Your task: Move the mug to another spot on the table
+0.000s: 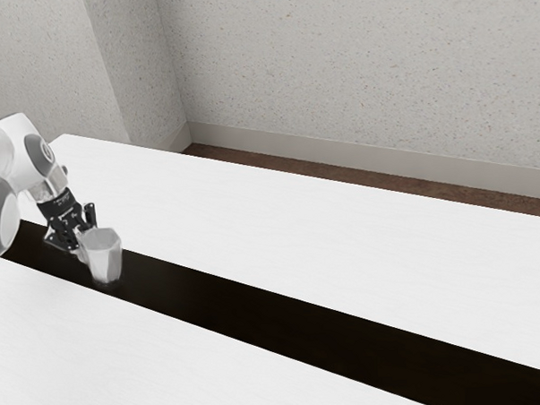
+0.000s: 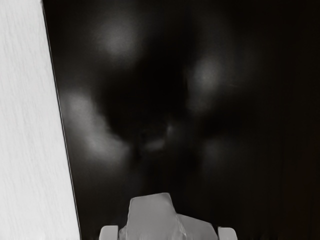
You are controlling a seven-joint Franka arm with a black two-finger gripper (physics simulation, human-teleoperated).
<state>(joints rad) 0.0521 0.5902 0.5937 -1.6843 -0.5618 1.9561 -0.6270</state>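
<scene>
Mug (image 1: 102, 254) tight between the end effector's (image 1: 85, 244) fingers

The counter (image 1: 343, 226) is showing white with a glossy black band; the mug (image 1: 103, 252) is showing pale grey; the wall (image 1: 354, 64) is showing speckled off-white.

mug (image 1: 104, 256) | at table's (image 1: 343, 244) middle strip (image 1: 284, 320) | exterior view's left (in end effector (image 1: 84, 249))
</scene>
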